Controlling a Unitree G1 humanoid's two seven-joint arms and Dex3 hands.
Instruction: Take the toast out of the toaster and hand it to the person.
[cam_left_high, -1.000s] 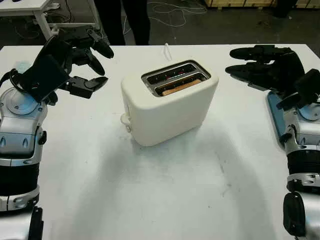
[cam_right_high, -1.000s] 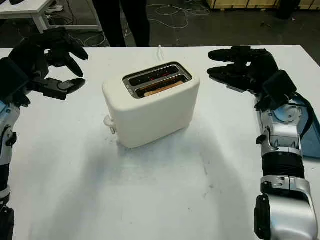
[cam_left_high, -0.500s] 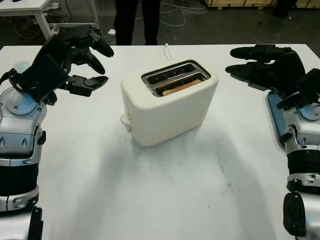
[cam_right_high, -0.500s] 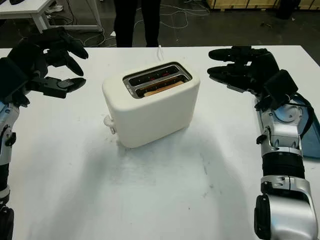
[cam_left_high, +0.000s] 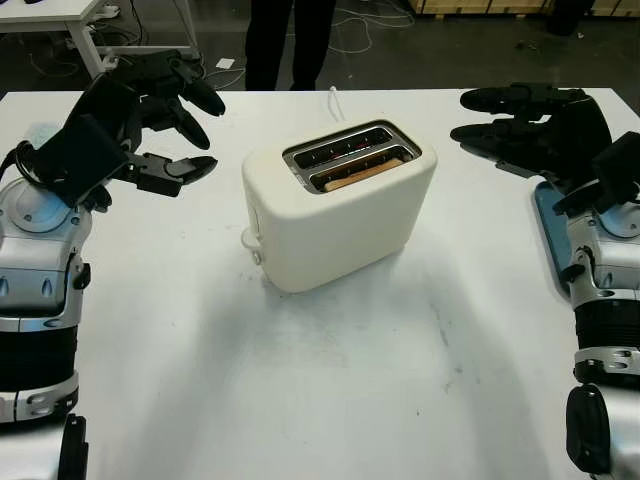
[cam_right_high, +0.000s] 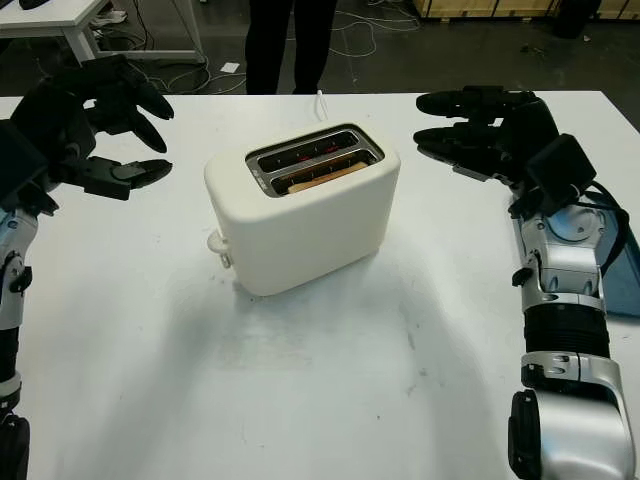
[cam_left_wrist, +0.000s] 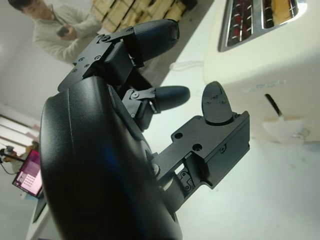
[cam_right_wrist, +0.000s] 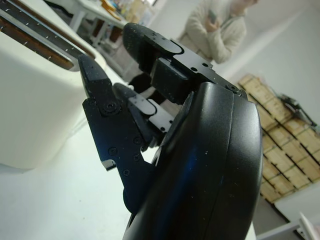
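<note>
The toast (cam_left_high: 362, 173) sits low in the nearer slot of the cream toaster (cam_left_high: 335, 205) at the middle of the white bench (cam_left_high: 330, 380), only its top edge showing. Left hand (cam_left_high: 165, 115) hangs above the bench to the toaster's left, open, holding nothing; right hand (cam_left_high: 525, 120) hangs to its right, likewise open and empty. Toast looks light, stiff but brittle and crumbly, likely warm: I would pinch gently across the flat faces at the exposed upper edge and lift straight up. The head views show the person (cam_left_high: 290, 40) just as legs beyond the far edge; the wrist views show the torso (cam_right_wrist: 215, 32), and the left wrist view shows the toaster's side lever (cam_left_wrist: 280, 117)
</note>
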